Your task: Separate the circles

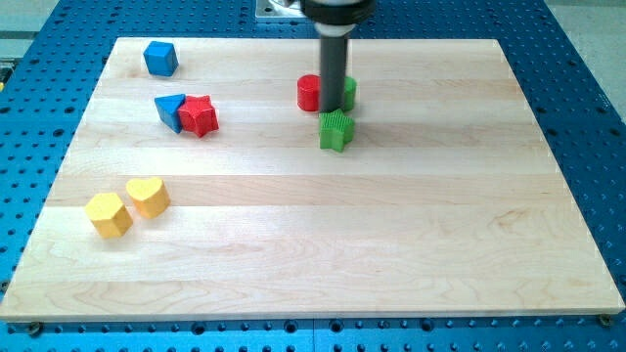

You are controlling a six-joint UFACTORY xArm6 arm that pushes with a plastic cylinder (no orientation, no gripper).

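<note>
My tip (333, 109) stands down on the table (411, 225) right in the seam between the red circle (309, 92) on the view's left and the green circle (347, 93) on the view's right, both near the view's top centre and seemingly touching or just beside the rod. There is no hand on this arm, only the bare rod, so nothing is opened, closed or held. The green star (335, 130) sits just below my tip, close enough to be caught. To do this well I judge the push should run sideways against one circle only, say the red one toward the view's left, meeting its side squarely so it slides rather than spins off. The risk is dragging the star along, or sending the red circle on toward the red star (200, 115) and blue triangle (170, 110).
</note>
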